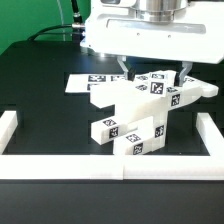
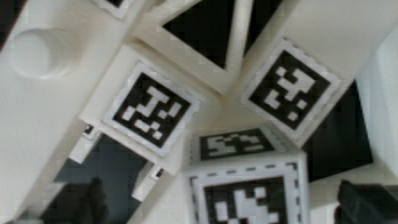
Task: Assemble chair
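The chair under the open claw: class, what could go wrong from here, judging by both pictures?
1. The chair lies tilted, with parts jutting at angles. If the open claw comes down off-centre, a finger may strike a part and shove or tip it instead of straddling it.
2. Its lower blocks lie near the white rail. A push might jam them against it.
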